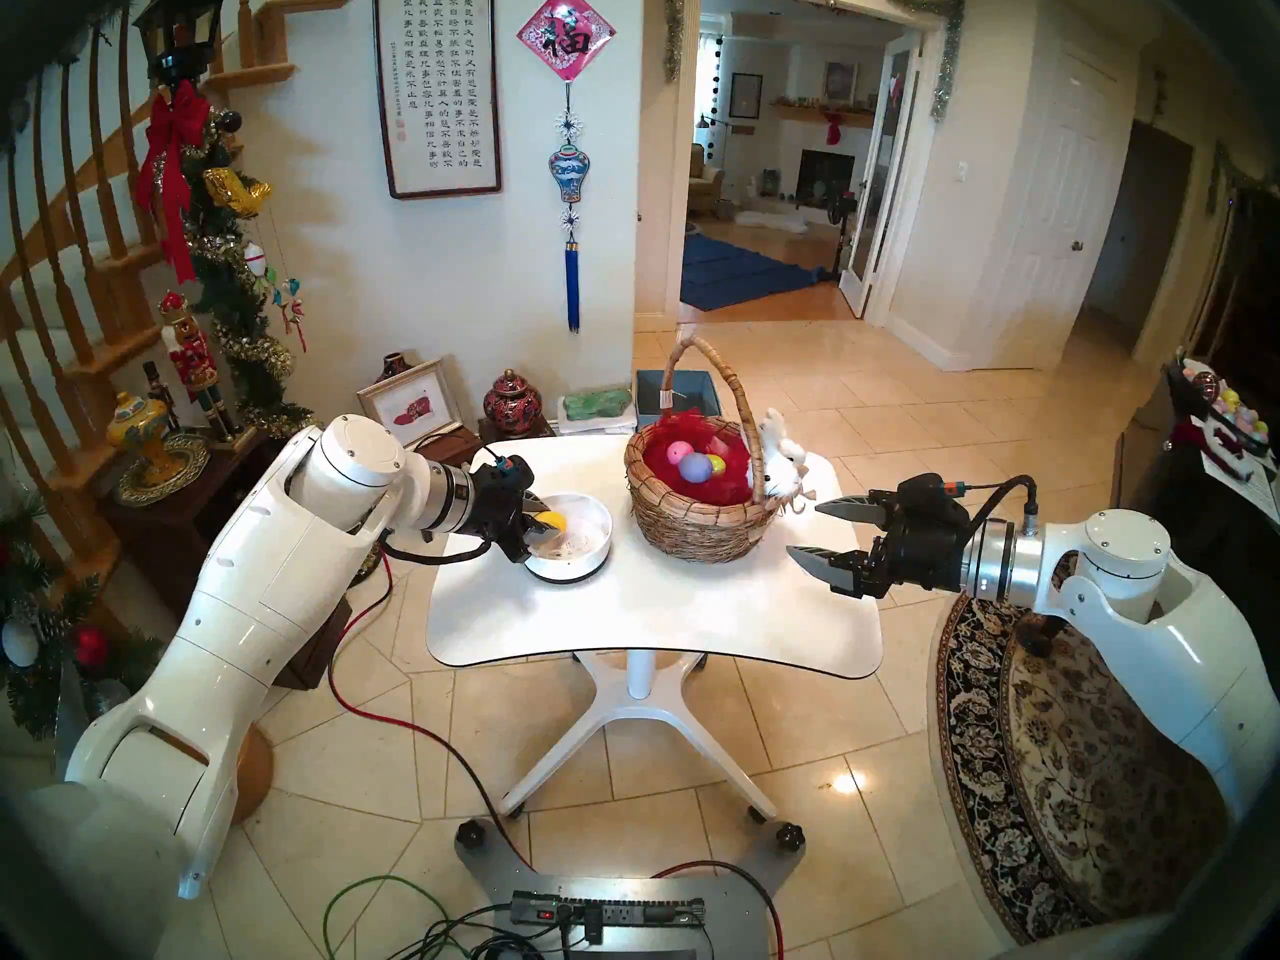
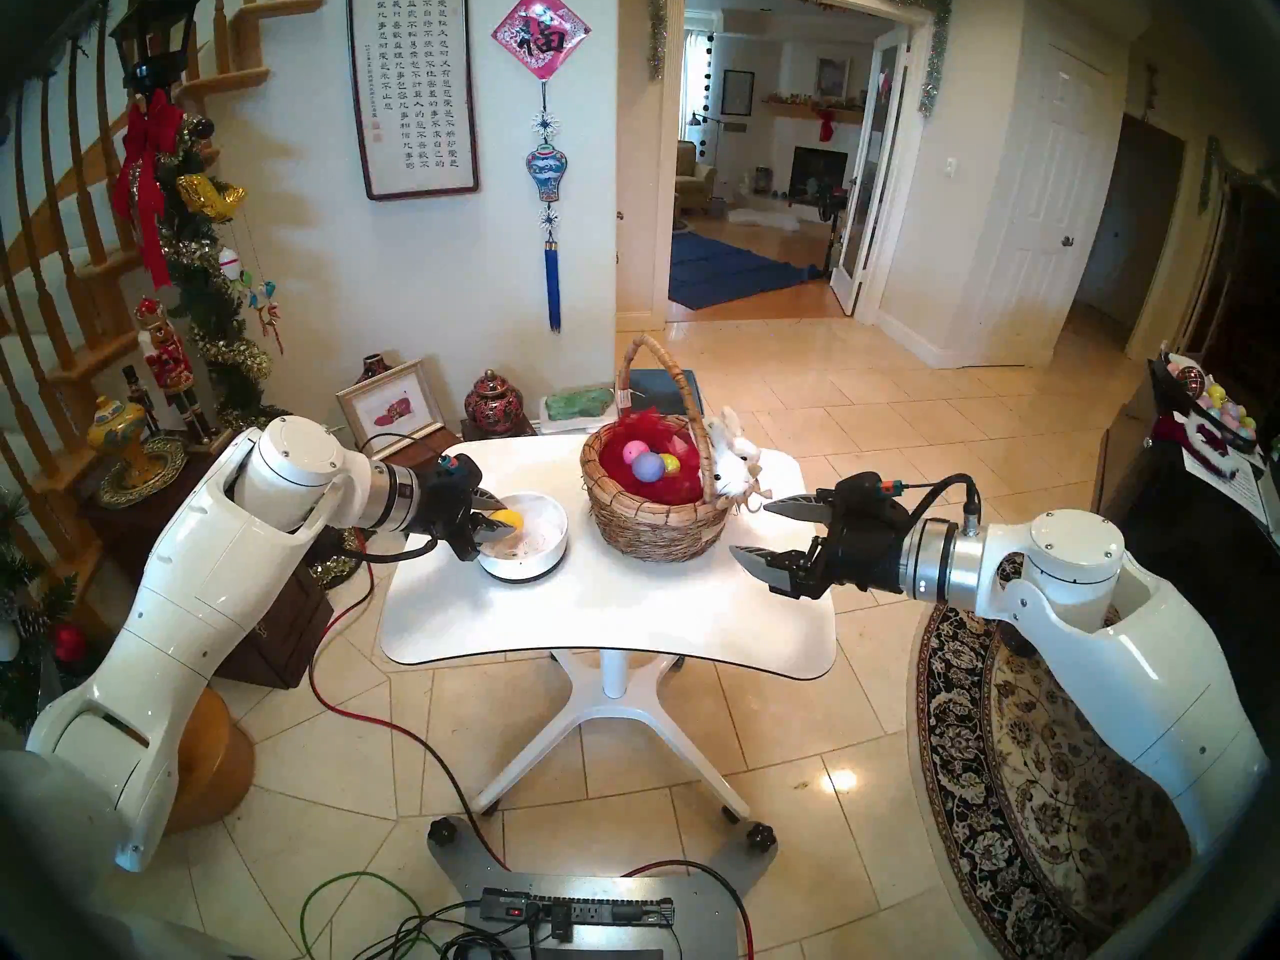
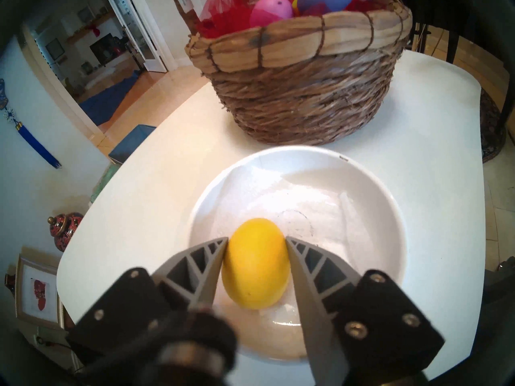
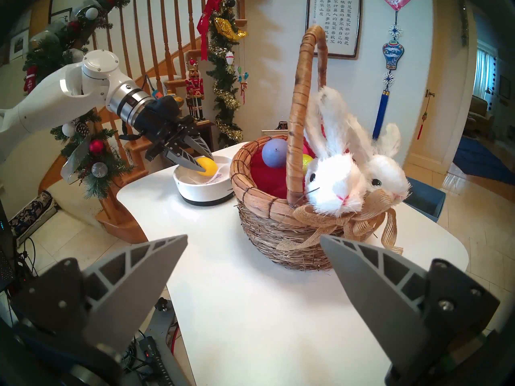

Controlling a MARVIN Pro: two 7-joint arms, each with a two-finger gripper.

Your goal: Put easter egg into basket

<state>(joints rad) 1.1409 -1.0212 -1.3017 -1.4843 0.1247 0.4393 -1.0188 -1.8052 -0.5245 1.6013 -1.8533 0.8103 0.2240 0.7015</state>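
A robot's left gripper [image 3: 257,239] clamps a yellow Easter egg [image 3: 255,265] between its two grey fingers [image 3: 207,261] inside a low white bowl [image 3: 370,210] on a white pedestal table [image 1: 651,612]. The wrist camera shows both finger pads pressed against the egg's sides, the egg standing on end over the near part of the bowl's floor; whether it has left the bowl's surface cannot be told. Just beyond the bowl, near but not touching it, stands the tan wicker basket [image 1: 699,529] with a tall arched handle [image 1: 727,383] and red mesh lining [image 1: 665,474]. A pink egg [image 1: 674,455], a lavender egg [image 1: 695,467] and a small yellow-green egg [image 1: 717,464] lie on the lining. Two white plush bunnies [image 4: 334,179], tied on with a burlap bow [image 4: 342,226], sit on the rim on the side facing the right arm. The right gripper [image 1: 803,528] hangs above the table's right edge, close beside the bunnies but not touching them, its fingers spread wide apart and holding nothing. Behind the table, a Christmas garland [image 1: 228,300] winds down a wooden staircase, and a framed calligraphy scroll [image 1: 436,82] hangs on the wall.
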